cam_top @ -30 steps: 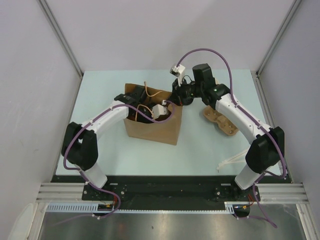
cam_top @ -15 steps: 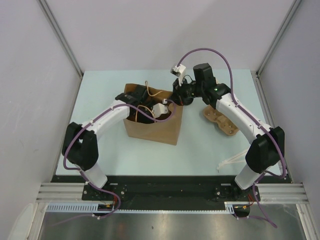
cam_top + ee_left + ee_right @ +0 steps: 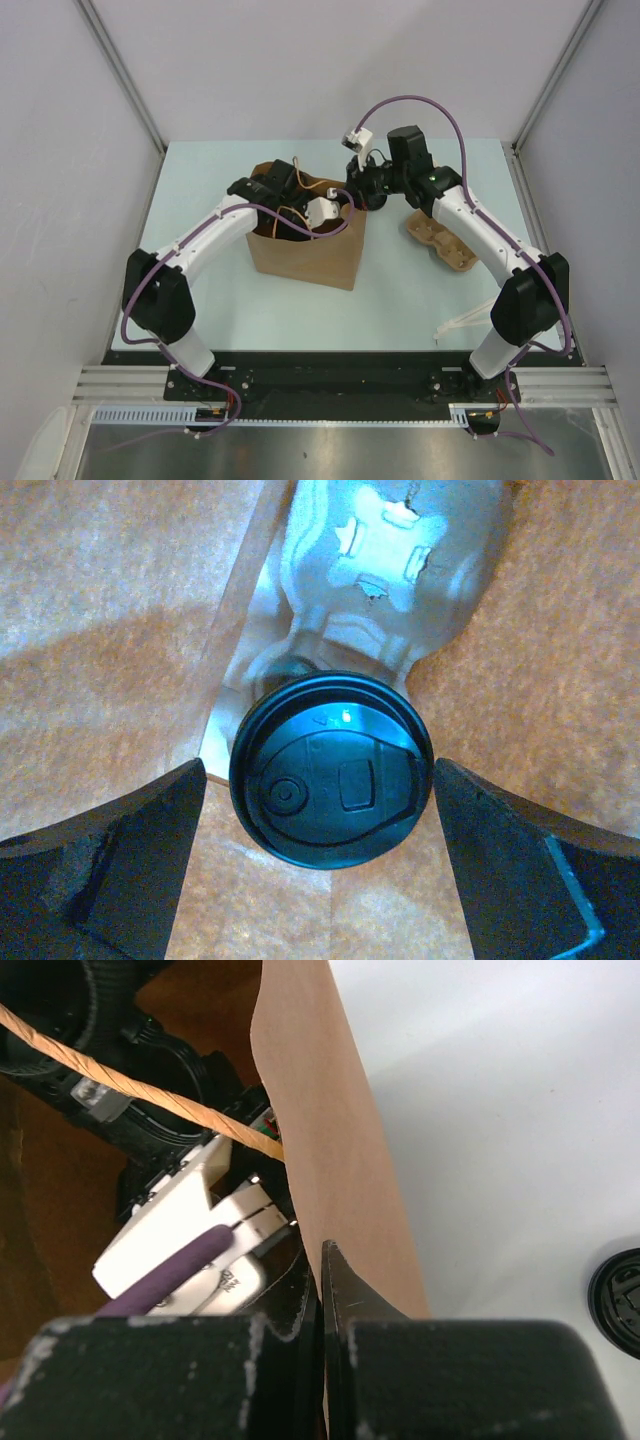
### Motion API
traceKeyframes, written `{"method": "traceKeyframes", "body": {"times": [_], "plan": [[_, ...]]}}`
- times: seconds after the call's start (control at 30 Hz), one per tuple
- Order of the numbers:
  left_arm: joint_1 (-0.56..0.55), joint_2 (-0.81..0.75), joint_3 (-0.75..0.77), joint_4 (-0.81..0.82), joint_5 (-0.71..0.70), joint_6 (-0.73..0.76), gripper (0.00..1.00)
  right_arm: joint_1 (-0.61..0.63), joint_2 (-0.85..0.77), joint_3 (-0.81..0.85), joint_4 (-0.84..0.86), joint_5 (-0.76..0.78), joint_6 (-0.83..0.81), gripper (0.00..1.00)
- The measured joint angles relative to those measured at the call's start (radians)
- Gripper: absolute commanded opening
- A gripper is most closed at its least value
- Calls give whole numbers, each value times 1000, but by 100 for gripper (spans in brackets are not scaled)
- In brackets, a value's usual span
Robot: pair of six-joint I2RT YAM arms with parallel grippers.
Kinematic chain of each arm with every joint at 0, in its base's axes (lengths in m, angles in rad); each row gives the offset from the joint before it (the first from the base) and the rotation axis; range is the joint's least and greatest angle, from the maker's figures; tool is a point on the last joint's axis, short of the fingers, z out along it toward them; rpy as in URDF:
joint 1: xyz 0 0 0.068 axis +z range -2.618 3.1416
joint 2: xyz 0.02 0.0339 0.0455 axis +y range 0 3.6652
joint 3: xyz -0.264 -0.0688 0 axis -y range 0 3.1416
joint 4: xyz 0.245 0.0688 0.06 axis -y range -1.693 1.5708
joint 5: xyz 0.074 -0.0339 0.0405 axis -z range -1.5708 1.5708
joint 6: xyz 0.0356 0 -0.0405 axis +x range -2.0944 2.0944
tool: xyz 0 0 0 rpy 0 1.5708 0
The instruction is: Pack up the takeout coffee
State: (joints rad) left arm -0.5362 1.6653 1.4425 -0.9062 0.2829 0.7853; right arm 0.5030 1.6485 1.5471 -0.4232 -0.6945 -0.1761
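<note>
1. The takeout coffee cup (image 3: 330,770) stands inside the bag and is seen from straight above. Only its round, glossy black plastic lid with a raised sip panel shows; the cup wall beneath is hidden.
2. Just beyond it on the bag floor lies a pale moulded piece (image 3: 390,570) with small cross-shaped slits.
3. The left gripper (image 3: 318,775) sits inside the bag's mouth. Its matt black fingers (image 3: 120,870) are spread wide on either side of the lid and grip nothing.
4. The brown kraft paper bag (image 3: 305,258), creased and open-topped, stands mid-way across the pale green surface (image 3: 400,310). A twisted tan paper-cord handle (image 3: 150,1080) arcs over its mouth.
5. The right gripper (image 3: 322,1260) is pinched together on the bag's far right rim, with the thin paper wall between its jaws.
6. Right of the bag rests a brown moulded-pulp cup tray (image 3: 435,243), rough and lumpy. A small round black lid (image 3: 622,1305) lies on the surface near the bag.
</note>
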Motion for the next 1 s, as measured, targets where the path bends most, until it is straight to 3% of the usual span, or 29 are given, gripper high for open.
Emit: {"method": "traceKeyframes", "body": {"times": [1.0], "plan": [[-2, -160, 25, -19, 17, -26, 99, -24, 12, 0, 10, -65, 34, 0]]}}
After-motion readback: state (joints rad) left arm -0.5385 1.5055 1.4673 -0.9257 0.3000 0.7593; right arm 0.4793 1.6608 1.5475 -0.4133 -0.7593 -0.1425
